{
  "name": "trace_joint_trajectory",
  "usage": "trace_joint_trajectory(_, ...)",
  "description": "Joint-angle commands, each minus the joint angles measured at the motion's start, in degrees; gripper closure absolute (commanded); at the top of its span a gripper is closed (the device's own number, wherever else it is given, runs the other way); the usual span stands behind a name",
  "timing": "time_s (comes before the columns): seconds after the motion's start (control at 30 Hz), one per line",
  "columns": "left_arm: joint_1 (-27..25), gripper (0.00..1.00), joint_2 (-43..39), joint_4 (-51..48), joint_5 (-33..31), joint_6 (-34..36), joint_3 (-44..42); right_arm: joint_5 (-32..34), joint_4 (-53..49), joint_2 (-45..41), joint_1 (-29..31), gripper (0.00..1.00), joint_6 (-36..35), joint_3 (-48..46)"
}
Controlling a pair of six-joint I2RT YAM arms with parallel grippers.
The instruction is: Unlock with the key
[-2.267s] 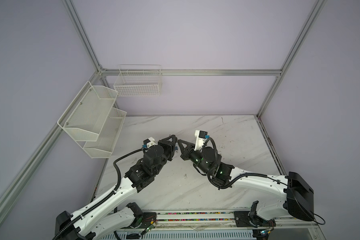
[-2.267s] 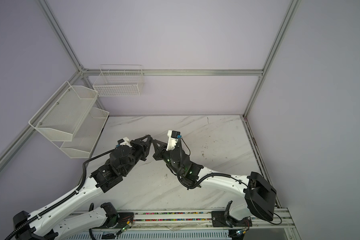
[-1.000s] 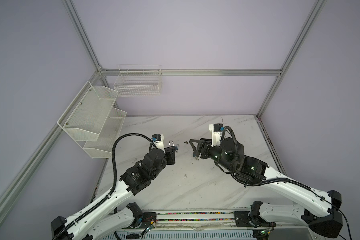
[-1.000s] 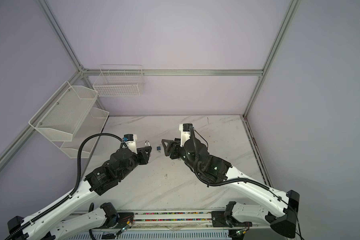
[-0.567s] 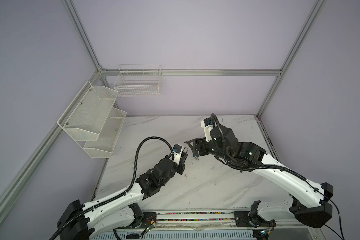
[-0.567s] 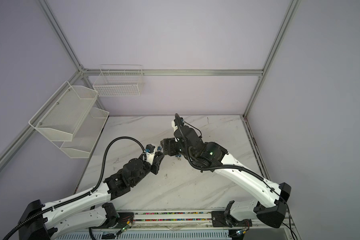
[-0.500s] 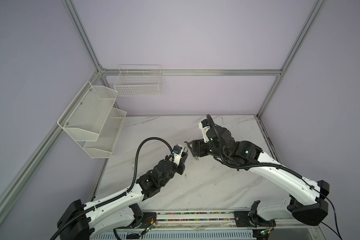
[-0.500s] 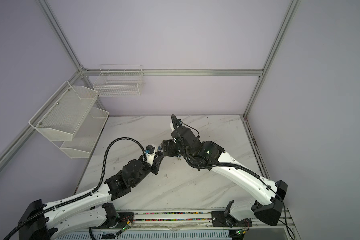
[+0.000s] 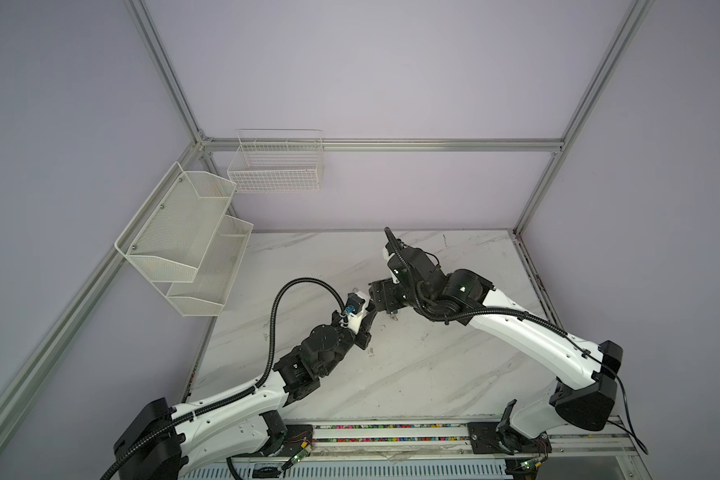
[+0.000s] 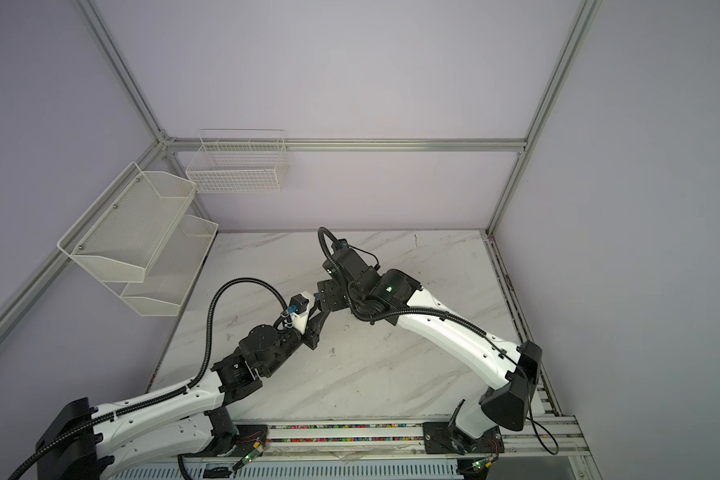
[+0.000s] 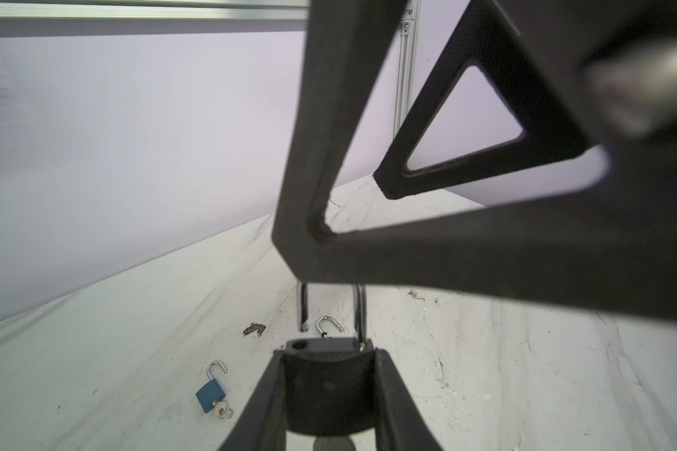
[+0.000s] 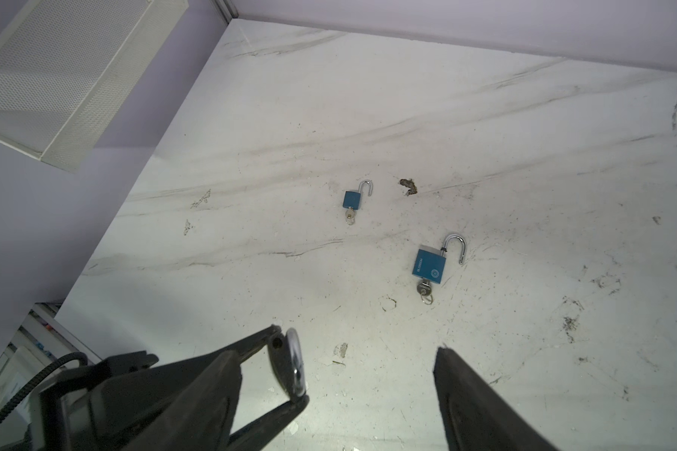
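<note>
- Padlock [image 11: 327,375] sat clamped in our left gripper [image 11: 329,351] above the table [image 12: 524,156], its shackle [image 11: 359,308] looking sprung.
- Our right gripper [image 12: 368,375] stood close by with jaws apart; we feared a careless swing could knock it loose.

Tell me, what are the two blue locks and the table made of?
The bigger blue lock and the smaller blue lock: bodies look like metal painted matte blue; their hoops shine silvery, likely steel. The table looks like smooth white stone with grey veins, perhaps only a marble print.
</note>
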Motion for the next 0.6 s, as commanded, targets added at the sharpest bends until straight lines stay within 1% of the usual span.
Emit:
trace_joint_trajectory(0.0,-0.40,1.00,-1.62,5.17,0.37,1.61,-2.10,2.02,-2.49,1.11,-0.72,0.19,-1.60,1.92)
trace_joint_trajectory(0.1,-0.59,1.00,-1.84,6.25,0.21,1.41,-2.61,2.36,-2.40,1.81,-1.43,0.20,-2.38,1.91)
trace_joint_trajectory(0.2,-0.57,1.00,-1.50,6.31,-0.10,1.67,-2.54,1.09,-2.38,2.66,-1.48,0.20,-3.12,1.94)
trace_joint_trajectory(0.4,-0.68,1.00,-1.23,7.01,-0.01,2.22,-2.59,2.42,-2.41,3.18,-2.79,0.20,-4.05,1.91)
trace_joint_trajectory(0.53,-0.62,1.00,-1.31,7.94,1.18,4.34,-2.99,-0.11,-3.45,3.58,-4.75,0.20,-5.14,2.06)
trace_joint_trajectory(0.57,-0.67,1.00,-1.40,8.63,1.46,4.88,-3.49,-1.79,-3.40,3.41,-5.53,0.21,-5.42,1.75)
